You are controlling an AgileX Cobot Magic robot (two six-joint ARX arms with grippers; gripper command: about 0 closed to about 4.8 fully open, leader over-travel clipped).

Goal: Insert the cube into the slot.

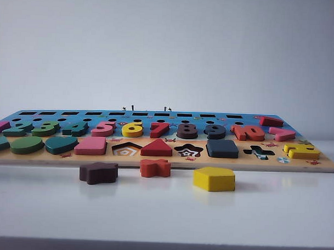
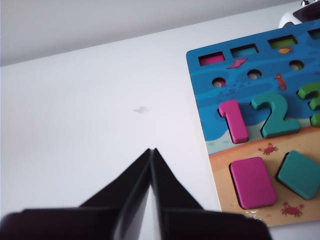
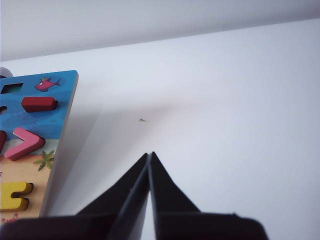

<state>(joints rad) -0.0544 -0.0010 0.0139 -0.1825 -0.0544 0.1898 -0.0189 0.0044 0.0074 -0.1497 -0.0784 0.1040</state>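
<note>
The cube (image 1: 222, 148), a dark navy square block, lies in the front row of the puzzle board (image 1: 322, 165), between the star cut-out (image 1: 188, 151) and the cross cut-out (image 1: 259, 153). It sits level with the other seated pieces. The slot is hidden beneath it. My left gripper (image 2: 151, 150) is shut and empty over bare white table beside the board's number-1 end (image 2: 200, 95). My right gripper (image 3: 150, 154) is shut and empty over bare table beside the board's other end (image 3: 62, 107). Neither gripper shows in the exterior view.
Three loose blocks lie on the table in front of the board: a dark brown star-like block (image 1: 98, 172), an orange-red cross block (image 1: 155, 168) and a yellow pentagon (image 1: 214, 179). The pentagon cut-out (image 1: 126, 150) stands open. The table's front edge (image 1: 163, 243) is close.
</note>
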